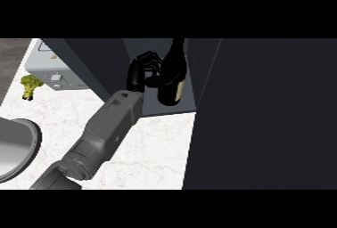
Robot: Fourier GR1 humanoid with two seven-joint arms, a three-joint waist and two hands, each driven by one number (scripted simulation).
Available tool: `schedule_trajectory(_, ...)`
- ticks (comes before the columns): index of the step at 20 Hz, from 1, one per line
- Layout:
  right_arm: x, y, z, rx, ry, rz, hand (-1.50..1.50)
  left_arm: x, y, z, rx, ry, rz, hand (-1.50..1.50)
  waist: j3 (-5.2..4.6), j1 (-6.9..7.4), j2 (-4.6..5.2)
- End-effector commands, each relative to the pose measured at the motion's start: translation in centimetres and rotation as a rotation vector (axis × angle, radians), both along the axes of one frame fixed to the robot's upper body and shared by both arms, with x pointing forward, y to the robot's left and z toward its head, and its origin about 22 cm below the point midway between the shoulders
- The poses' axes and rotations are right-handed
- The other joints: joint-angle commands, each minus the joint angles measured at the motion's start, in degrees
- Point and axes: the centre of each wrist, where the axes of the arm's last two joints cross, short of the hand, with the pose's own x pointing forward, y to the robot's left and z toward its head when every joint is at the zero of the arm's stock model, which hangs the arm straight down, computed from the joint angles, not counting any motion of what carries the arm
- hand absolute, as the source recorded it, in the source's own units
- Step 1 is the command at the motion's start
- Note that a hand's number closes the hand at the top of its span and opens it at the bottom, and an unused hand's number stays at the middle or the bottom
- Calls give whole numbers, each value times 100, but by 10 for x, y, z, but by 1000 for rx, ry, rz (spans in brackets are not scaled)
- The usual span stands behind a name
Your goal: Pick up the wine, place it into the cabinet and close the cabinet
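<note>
The wine bottle (174, 67) is dark with a pale label low on its body. It stands upright inside the open cabinet (151, 49), over the grey shelf floor (148, 109). My left hand (139, 71) reaches in from the lower left, its thumb and fingers curled round the left side of the bottle's body. The grey forearm (105, 129) runs diagonally across the counter. The cabinet's dark door (263, 116) stands open and fills the right side of the view. My right hand does not show.
A green broccoli (30, 86) lies on the white marble counter (151, 151) at the far left. Behind it is a grey appliance (56, 67). A large grey metal bowl (14, 147) sits at the left edge.
</note>
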Motion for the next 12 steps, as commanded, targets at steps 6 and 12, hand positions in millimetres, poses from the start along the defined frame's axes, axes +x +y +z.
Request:
schedule_trajectory(6,-21,-4,22,84,10,89,-150,13,9,16,95,-40,68,-150,2,-81,32)
schedule_trajectory(12,-16,-1,15,94,-8,79,-150,21,39,23,177,-112,115,-150,-1,-124,89)
